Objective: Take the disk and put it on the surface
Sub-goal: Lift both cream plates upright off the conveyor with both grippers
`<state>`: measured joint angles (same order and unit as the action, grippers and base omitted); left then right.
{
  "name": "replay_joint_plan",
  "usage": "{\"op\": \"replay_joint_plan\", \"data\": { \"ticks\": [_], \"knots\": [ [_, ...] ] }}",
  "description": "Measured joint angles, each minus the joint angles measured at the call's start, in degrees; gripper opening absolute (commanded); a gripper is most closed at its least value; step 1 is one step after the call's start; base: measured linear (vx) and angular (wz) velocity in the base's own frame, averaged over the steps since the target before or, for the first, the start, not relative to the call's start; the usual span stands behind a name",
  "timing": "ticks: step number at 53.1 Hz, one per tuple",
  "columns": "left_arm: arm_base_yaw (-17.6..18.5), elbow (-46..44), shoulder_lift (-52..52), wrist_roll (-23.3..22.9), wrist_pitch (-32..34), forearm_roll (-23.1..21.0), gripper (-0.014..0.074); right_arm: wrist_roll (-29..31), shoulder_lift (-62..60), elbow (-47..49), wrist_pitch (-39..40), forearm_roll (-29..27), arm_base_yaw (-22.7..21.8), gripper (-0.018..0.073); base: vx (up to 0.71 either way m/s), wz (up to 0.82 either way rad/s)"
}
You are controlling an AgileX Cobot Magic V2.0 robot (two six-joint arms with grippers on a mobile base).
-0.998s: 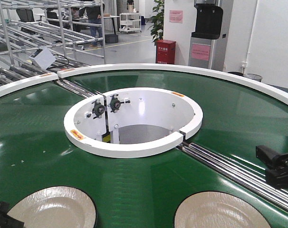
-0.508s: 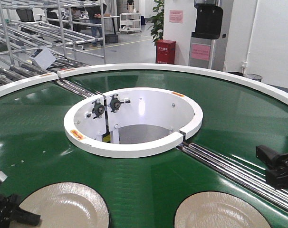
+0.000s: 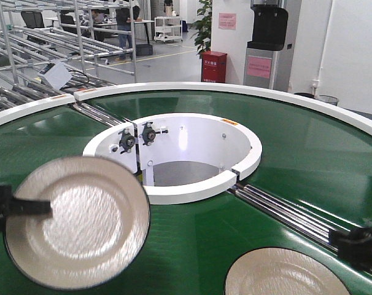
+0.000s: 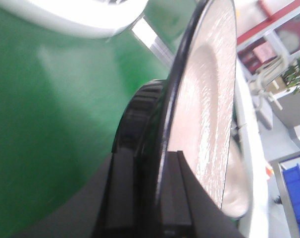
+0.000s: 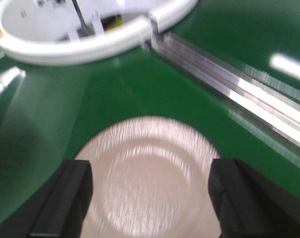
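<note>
From the front, the left gripper [image 3: 27, 208] holds the disk [image 3: 78, 221] by its rim, tilted above the green belt [image 3: 192, 239]. Its wrist view shows jaws clamped there: grabbed, so next a steady swing to the surface, unseen here. The right gripper [image 5: 150, 171] hangs wide open over a second disk [image 5: 147, 148].

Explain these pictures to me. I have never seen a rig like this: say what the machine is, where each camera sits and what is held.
This is a two-armed robot at a curved green conveyor belt around a white ring. The front view looks out from the robot; the other two cameras sit on its wrists. The left gripper pinches the rim of a pale disk, held above the belt. The right gripper is open over a second disk, which lies flat on the belt.
</note>
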<state>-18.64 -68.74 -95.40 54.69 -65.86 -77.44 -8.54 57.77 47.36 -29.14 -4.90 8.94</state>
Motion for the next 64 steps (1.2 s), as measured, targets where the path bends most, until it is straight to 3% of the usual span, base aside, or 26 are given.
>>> {"op": "replay_joint_plan", "data": {
  "ticks": [9, 20, 24, 37, 43, 55, 64],
  "knots": [
    [0.00, 0.00, 9.17, -1.46, -1.56, -2.14, -0.0008, 2.10, 6.46, 1.59, -8.41, -7.94, 0.00, 0.0473, 0.00, 0.00],
    [0.00, 0.00, 16.41, -3.19, -1.50, -2.21, -0.0008, 12.81, 17.98, 7.55, -16.74, -21.39, -2.16, 0.0473, 0.00, 0.00],
    [0.00, 0.00, 17.41, -3.99, -1.57, -1.75, -0.0008, 16.69, 21.75, 10.04, -19.84, -24.57, -5.72, 0.0473, 0.00, 0.00],
    [0.00, 0.05, 17.80, -5.47, -1.91, 0.23, -0.0008, 25.08, 30.23, 12.66, -24.94, -25.79, -26.19, 0.0473, 0.00, 0.00],
    [0.00, 0.05, 17.80, -5.54, -1.87, 0.23, -0.0008, 28.83, 33.07, 12.66, -24.37, -26.81, -30.74, 0.0473, 0.00, 0.00],
    [0.00, 0.05, 17.80, -5.54, -1.85, 0.23, -0.0008, 38.92, 39.28, 12.66, -22.29, -36.89, -31.79, 0.0473, 0.00, 0.00],
    [0.00, 0.05, 17.80, -5.54, -1.76, 0.23, -0.0008, 43.26, 43.94, 12.73, -21.34, -42.49, -31.79, 0.0473, 0.00, 0.00]
  ]
}}
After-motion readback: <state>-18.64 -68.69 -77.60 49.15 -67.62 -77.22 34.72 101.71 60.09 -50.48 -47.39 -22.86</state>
